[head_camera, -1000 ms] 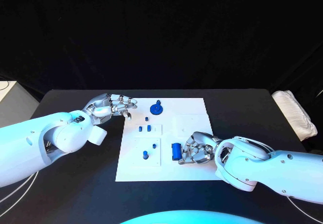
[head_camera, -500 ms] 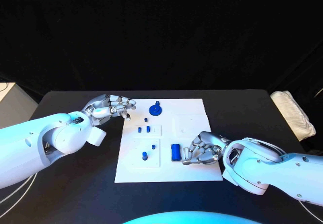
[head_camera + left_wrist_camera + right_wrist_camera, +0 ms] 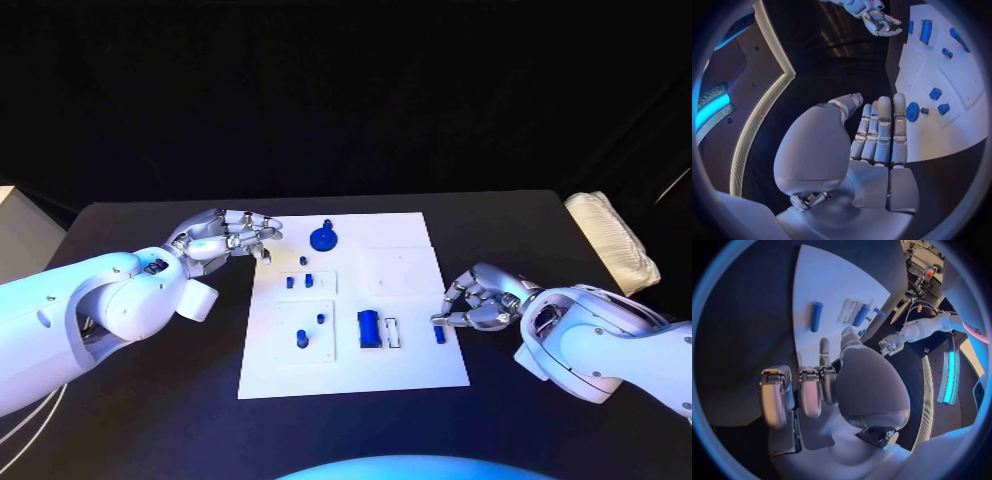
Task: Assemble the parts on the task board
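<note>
The task board [image 3: 411, 300] lies flat in the middle of the counter [image 3: 144, 400], and its blue parts are spread over it; a round disc part [image 3: 325, 238] near the far edge, small pegs [image 3: 299, 281] in the block below it, a cylinder [image 3: 369, 328] lying beside an open slot, and a smaller blue piece [image 3: 440, 333] loose near the board's right edge. My right hand [image 3: 476, 298] sits just at that edge with its fingers curled in, close over the small piece; I cannot tell whether a fingertip touches it, and I judge nothing is held. My left hand [image 3: 224, 234] hovers off the board's far left corner, fingers together and bent, holding nothing. The risks as I see them: the loose piece lies so near the rim that a clumsy pinch could flick it onto the counter; a curled finger dragging on the board could shift the whole plate and throw off every slot; reaching across could knock the cylinder out of place.
</note>
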Motion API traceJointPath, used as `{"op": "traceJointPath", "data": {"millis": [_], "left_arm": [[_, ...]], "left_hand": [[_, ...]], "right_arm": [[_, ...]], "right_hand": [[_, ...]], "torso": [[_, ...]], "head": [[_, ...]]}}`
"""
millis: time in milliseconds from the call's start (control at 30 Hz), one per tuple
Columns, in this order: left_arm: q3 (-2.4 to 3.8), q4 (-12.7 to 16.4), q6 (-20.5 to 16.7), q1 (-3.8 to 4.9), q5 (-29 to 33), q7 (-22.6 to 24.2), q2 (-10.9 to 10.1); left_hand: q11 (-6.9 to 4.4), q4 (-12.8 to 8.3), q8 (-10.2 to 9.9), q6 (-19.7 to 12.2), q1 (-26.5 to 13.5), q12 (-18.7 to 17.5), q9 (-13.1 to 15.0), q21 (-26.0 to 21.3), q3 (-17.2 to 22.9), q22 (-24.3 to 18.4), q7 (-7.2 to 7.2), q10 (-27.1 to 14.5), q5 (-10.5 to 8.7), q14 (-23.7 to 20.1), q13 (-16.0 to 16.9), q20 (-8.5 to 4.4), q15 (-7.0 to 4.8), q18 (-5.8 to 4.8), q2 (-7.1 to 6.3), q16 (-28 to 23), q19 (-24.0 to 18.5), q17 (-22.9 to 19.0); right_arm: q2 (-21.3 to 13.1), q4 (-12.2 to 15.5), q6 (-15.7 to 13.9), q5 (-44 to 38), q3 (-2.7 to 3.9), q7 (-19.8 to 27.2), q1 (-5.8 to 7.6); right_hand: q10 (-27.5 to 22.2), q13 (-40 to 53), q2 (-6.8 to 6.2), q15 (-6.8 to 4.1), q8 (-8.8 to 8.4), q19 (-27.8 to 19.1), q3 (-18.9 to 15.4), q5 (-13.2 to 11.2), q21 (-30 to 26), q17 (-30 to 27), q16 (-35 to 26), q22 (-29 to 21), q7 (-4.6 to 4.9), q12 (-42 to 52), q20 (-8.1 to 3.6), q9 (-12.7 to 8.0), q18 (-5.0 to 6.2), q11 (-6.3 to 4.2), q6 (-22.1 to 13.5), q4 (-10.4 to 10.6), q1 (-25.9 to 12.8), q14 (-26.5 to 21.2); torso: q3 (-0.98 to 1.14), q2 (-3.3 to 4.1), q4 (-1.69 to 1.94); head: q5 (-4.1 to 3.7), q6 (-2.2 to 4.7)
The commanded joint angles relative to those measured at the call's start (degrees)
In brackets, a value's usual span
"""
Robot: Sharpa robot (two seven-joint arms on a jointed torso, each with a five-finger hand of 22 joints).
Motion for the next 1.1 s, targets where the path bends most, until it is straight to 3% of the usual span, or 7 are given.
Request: {"op": "traceJointPath", "data": {"millis": [33, 433, 667, 967, 1100], "left_arm": [[0.00, 0.28, 0.43, -0.06, 0.57, 0.72, 0.18], [-0.04, 0.45, 0.49, -0.11, 0.61, 0.71, 0.10], [-0.05, 0.49, 0.56, -0.11, 0.61, 0.67, 0.00], [-0.06, 0.52, 0.71, -0.11, 0.61, 0.55, -0.11], [-0.06, 0.54, 0.75, -0.11, 0.61, 0.51, -0.18]], "left_hand": [[-0.10, 0.38, 0.21, -0.09, 0.13, -0.33, -0.07, -0.22, -0.07, -0.06, 0.30, -0.26, 0.12, 0.21, -0.06, -0.04, 0.26, 0.79, 0.48, -0.34, 0.41, 0.06], [-0.10, 0.38, 0.21, -0.09, 0.13, -0.33, -0.07, -0.22, -0.07, -0.06, 0.30, -0.26, 0.12, 0.21, -0.06, -0.04, 0.26, 0.79, 0.48, -0.34, 0.41, 0.06], [-0.10, 0.38, 0.21, -0.09, 0.13, -0.33, -0.07, -0.22, -0.07, -0.06, 0.30, -0.26, 0.12, 0.21, -0.06, -0.04, 0.26, 0.79, 0.48, -0.34, 0.41, 0.06], [-0.10, 0.38, 0.21, -0.09, 0.13, -0.33, -0.07, -0.22, -0.07, -0.06, 0.30, -0.26, 0.12, 0.21, -0.06, -0.04, 0.26, 0.79, 0.48, -0.34, 0.41, 0.06], [-0.10, 0.38, 0.21, -0.09, 0.13, -0.33, -0.07, -0.22, -0.07, -0.06, 0.30, -0.26, 0.12, 0.21, -0.06, -0.04, 0.26, 0.79, 0.48, -0.34, 0.41, 0.06]], "right_arm": [[-0.58, -0.23, 0.38, -4.90, -0.09, -2.61, -0.32], [0.64, -1.48, 1.24, -9.34, -0.22, -7.13, -2.13], [2.81, -2.43, 1.24, -9.87, -0.24, -7.94, -3.44], [5.24, -3.34, 1.01, -10.38, -0.23, -8.20, -4.14], [6.04, -4.02, 1.98, -11.86, -0.23, -8.81, -4.41]], "right_hand": [[4.21, 12.75, 0.31, 0.42, -0.26, 5.99, -0.27, 0.27, 0.34, 14.12, 0.07, 15.09, 0.14, -0.31, 0.58, -0.04, -0.82, 0.35, -0.13, 0.06, 0.01, 5.76], [4.22, 12.74, 0.31, 0.37, 0.04, 5.99, -0.93, 0.25, 0.34, 14.14, 0.08, 15.09, -0.06, -0.33, 0.62, 0.12, -0.82, 0.22, 0.57, 0.12, -1.13, 5.77], [4.20, 12.72, 0.33, 0.33, 0.11, 5.99, -1.09, 0.23, 0.34, 14.09, 0.06, 15.09, -0.11, -0.39, 0.62, 0.15, -0.82, 0.19, 0.70, 0.14, -1.46, 5.76], [4.21, 12.73, 0.56, 0.30, 0.13, 5.99, -1.10, 0.38, 0.34, 14.02, 0.03, 15.09, -0.15, -0.36, 0.61, 0.17, -0.82, 0.15, 0.76, 0.12, -1.64, 5.74], [4.23, 12.75, 1.46, 0.14, -0.02, 5.99, 0.41, 0.56, 0.34, 14.06, 0.04, 15.09, -0.31, -0.35, 0.48, 0.12, -0.82, -0.02, 0.70, -0.46, 1.30, 5.75]], "torso": [[0.06, 0.03, 0.01], [0.05, 0.07, 0.17], [0.05, 0.12, 0.12], [0.07, 0.10, 0.14], [-0.01, 0.09, 0.15]], "head": [[-0.42, -0.05], [-0.59, -0.35], [-0.42, -0.48], [-0.35, -0.79], [-0.27, -0.90]]}}
